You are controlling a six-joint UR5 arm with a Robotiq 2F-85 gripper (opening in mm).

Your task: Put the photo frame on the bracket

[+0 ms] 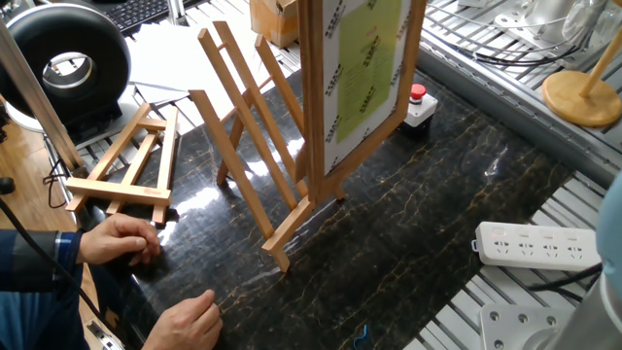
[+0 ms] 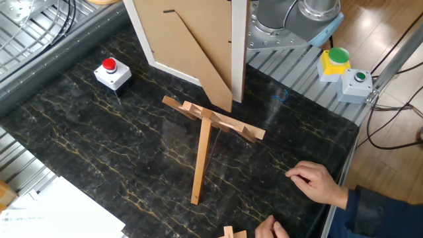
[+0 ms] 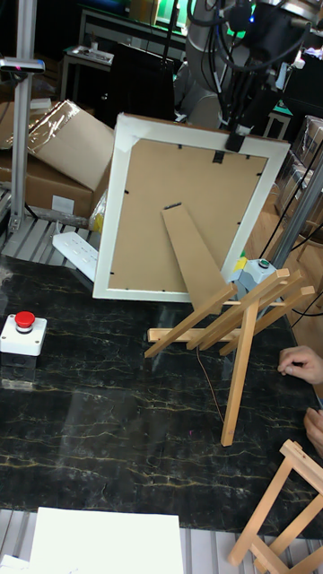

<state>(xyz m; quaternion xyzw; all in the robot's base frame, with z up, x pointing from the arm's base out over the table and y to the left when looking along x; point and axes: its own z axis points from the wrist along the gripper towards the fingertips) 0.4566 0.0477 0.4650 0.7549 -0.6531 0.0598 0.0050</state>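
The photo frame (image 1: 362,78) hangs upright and a little tilted, its yellow-green panel facing away from the bracket (image 1: 251,136). Its lower corner is just above the bracket's bottom ledge bar (image 1: 299,219), close in front of the slats. From behind, the photo frame's brown back and fold-out stand (image 3: 190,220) show, and its back (image 2: 192,46) fills the top of the other fixed view. My gripper (image 3: 235,136) is shut on the frame's top edge. The bracket (image 3: 240,323) stands on its rear prop leg (image 2: 201,158).
A smaller wooden easel (image 1: 126,165) lies at the left, beside a person's two hands (image 1: 119,238). A red push-button box (image 1: 418,102) stands behind the frame. A white power strip (image 1: 535,245) lies at the right edge, and a green button box (image 2: 337,61) sits off the table.
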